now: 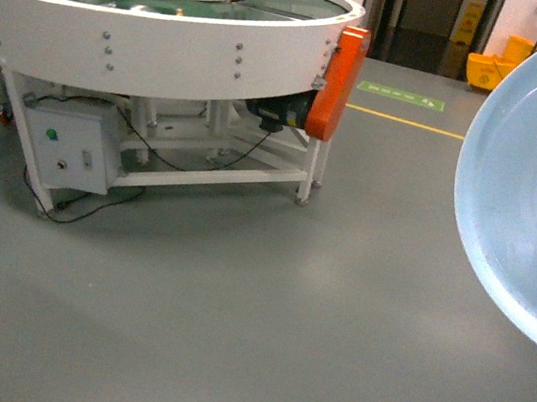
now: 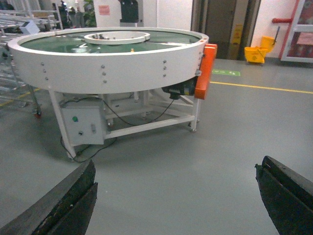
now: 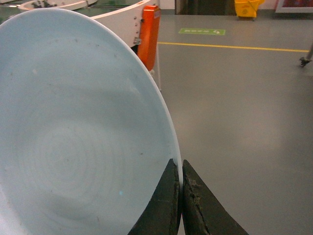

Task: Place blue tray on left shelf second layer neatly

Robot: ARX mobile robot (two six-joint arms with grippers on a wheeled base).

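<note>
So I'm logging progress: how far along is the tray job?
Done: the right hand is shut on the tray rim and holds it up off the floor. In hand: carrying it; the left hand is open and empty. Left: no shelf is in view, only the round conveyor table, so placing remains.

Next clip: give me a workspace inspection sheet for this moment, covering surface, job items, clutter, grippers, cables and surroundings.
Surface: grey floor, bare ahead of the robot; no work table close by.
Job's things: blue tray held up off the floor, pinched at its rim; the shelf is not in view.
Clutter: nothing seen on the floor nearby.
Grippers: right gripper shut on the tray rim; left gripper open, nothing between its fingers.
Cables: black cables trail on the floor below the grey control box.
Surroundings: round white conveyor table with orange guard; yellow mop bucket; yellow floor line.
</note>
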